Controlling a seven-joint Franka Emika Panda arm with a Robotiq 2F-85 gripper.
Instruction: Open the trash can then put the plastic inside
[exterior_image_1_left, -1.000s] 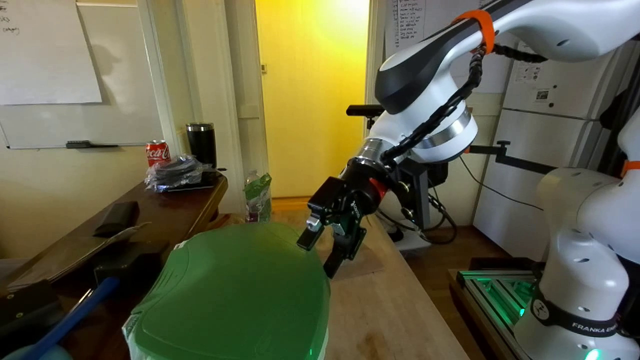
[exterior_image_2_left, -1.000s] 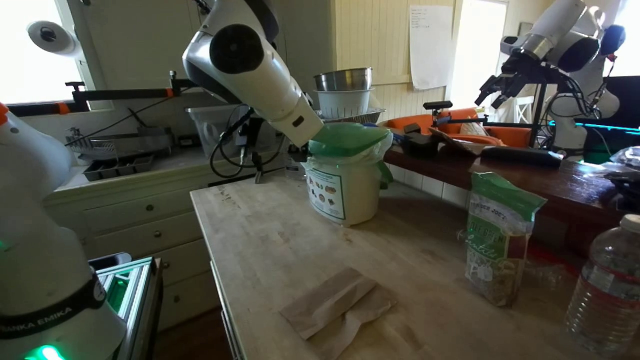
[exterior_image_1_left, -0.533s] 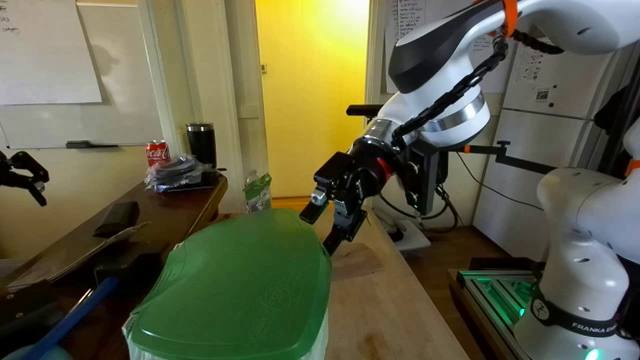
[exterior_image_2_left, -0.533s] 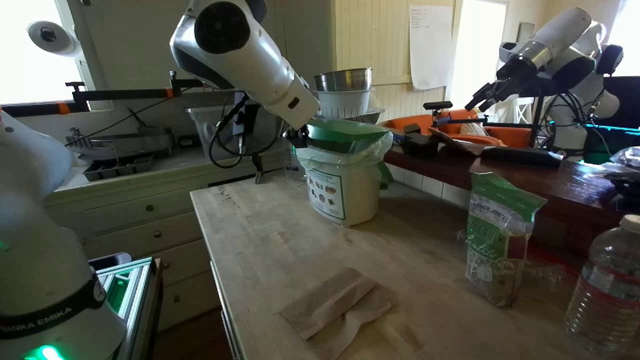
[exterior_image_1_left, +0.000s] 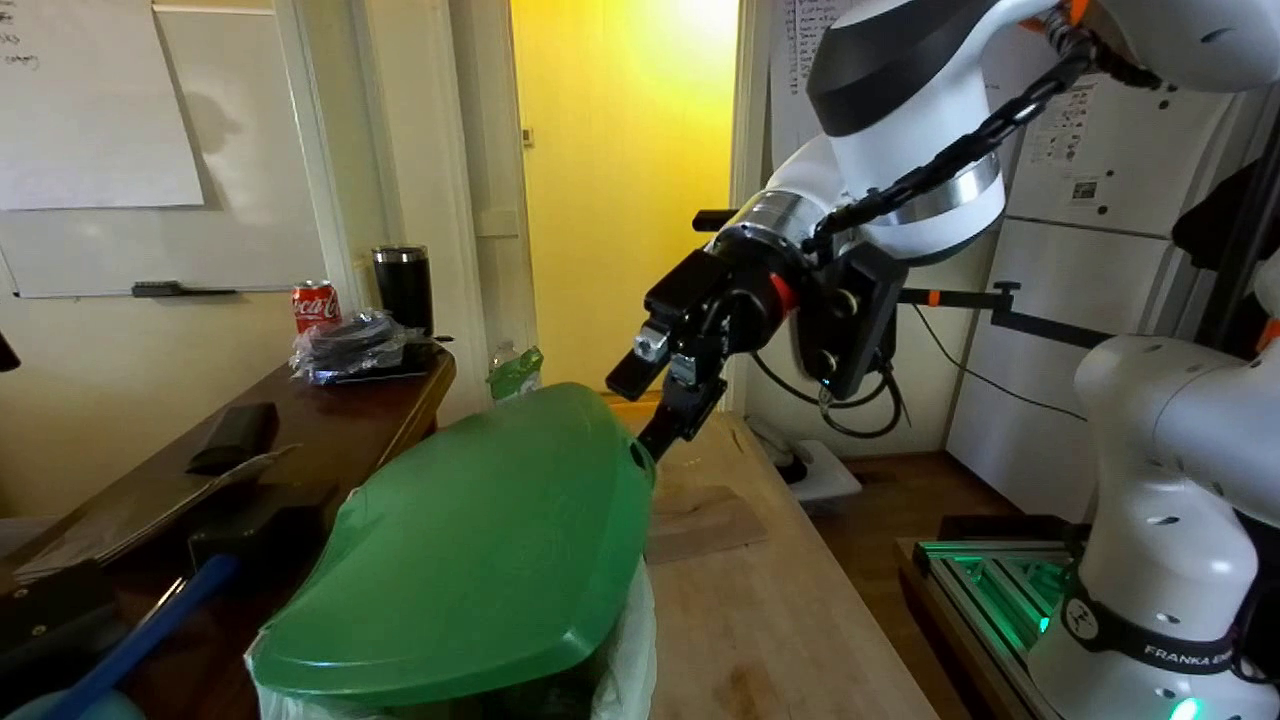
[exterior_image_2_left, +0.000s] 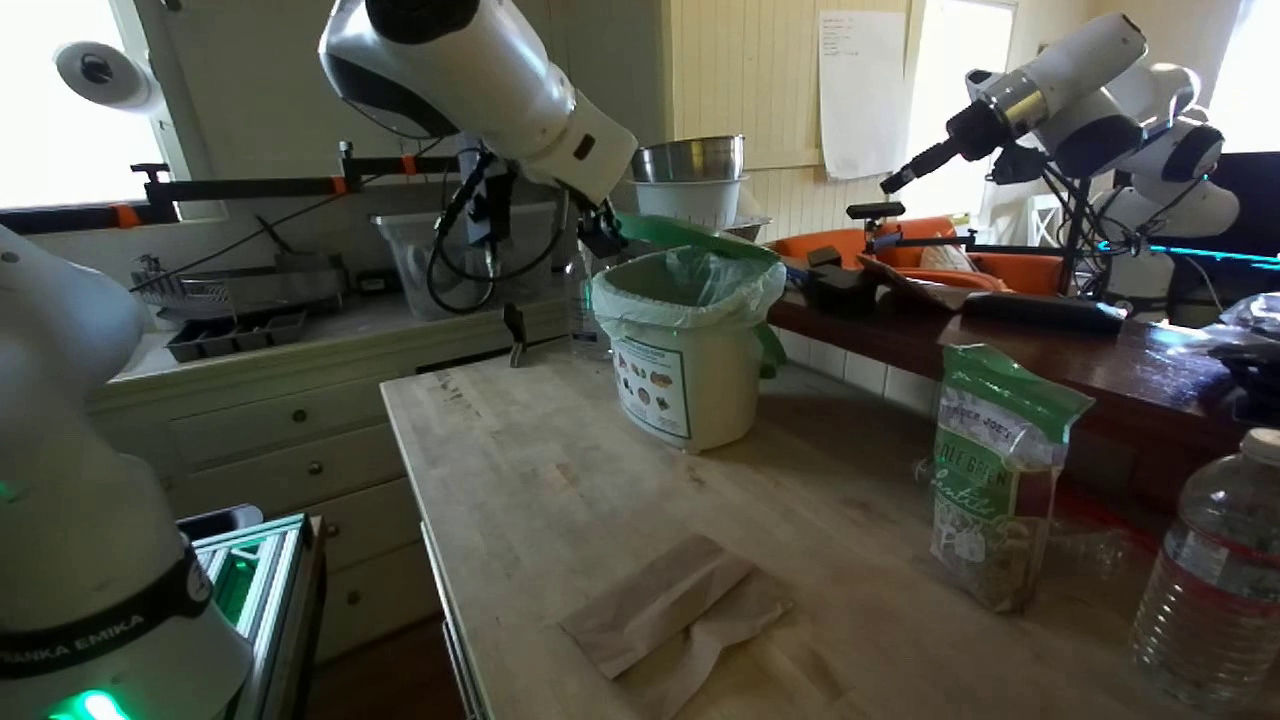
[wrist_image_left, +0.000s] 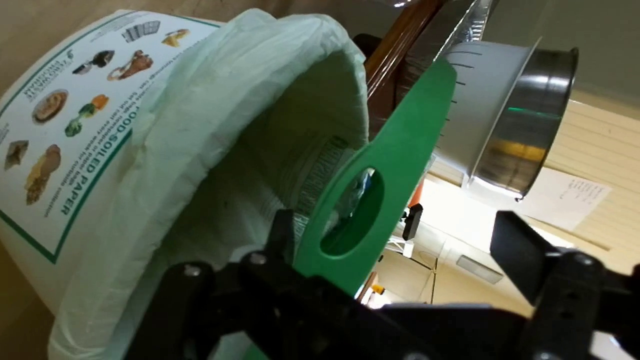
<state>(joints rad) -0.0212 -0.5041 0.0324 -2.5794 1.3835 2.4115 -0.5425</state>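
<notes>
Right now my gripper (wrist_image_left: 395, 225) stands with its jaws wide apart and the green lid (wrist_image_left: 400, 150) between them, one finger by its inner side, the other well off its outer face; whether the inner one touches, I cannot tell. The trash can (exterior_image_2_left: 710, 390) stands upright on the wooden tabletop (exterior_image_2_left: 520, 450), its mouth partly uncovered beneath the tilted-up lid, a pale liner (wrist_image_left: 220, 105) folded over the rim. Nearer the camera lie brown paper (exterior_image_2_left: 675, 610) and, upright, a green-topped bag (exterior_image_2_left: 1000, 490) and a clear bottle (exterior_image_2_left: 1210, 570).

The wooden tabletop (exterior_image_2_left: 540, 520) bears a trash can (exterior_image_2_left: 705, 385), brown paper (exterior_image_2_left: 672, 612), a green-topped bag (exterior_image_2_left: 995, 490) and a clear bottle (exterior_image_2_left: 1212, 585).
</notes>
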